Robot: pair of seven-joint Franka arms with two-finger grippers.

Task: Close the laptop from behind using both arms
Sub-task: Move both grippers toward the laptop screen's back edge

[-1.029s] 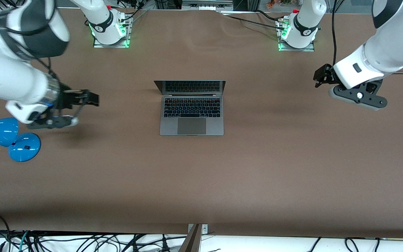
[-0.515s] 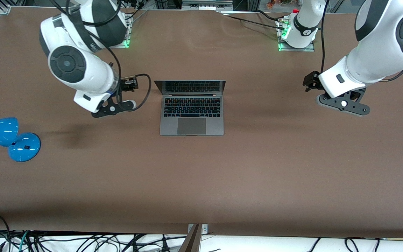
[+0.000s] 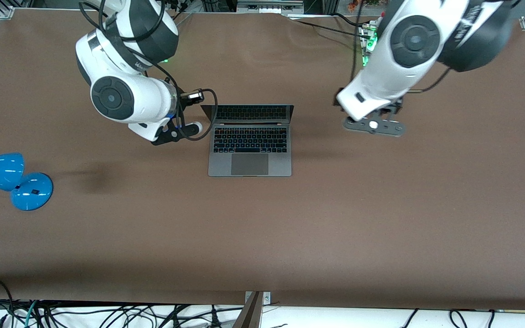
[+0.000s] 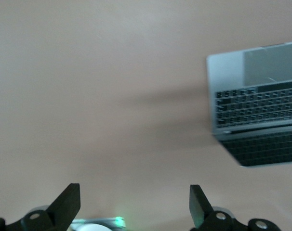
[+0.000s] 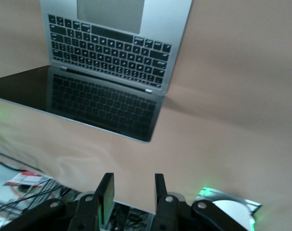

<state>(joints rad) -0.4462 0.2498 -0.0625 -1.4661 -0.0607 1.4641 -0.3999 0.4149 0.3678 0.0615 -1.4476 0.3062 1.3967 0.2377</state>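
The space-grey laptop [image 3: 249, 155] stands open in the middle of the table, its lid [image 3: 247, 112] upright, keyboard and trackpad showing. My right gripper [image 5: 132, 180] is open with a narrow gap and empty. It hangs over the table by the lid's corner at the right arm's end, its wrist [image 3: 171, 132] close to the laptop [image 5: 110, 48]. My left gripper [image 4: 135, 190] is wide open and empty. It hangs over bare table beside the laptop [image 4: 257, 115] toward the left arm's end, its wrist [image 3: 374, 125] apart from it. Neither gripper touches the laptop.
A blue desk lamp [image 3: 14, 177] lies at the right arm's end of the table, nearer to the front camera. The left arm's base [image 3: 372, 45] glows green at the table's back edge. Cables [image 3: 107, 314] hang below the table's front edge.
Both arms have swung inward toward the laptop: the right gripper from near the lamp to beside the lid, the left gripper from the table's end to beside the laptop. The laptop has not moved.
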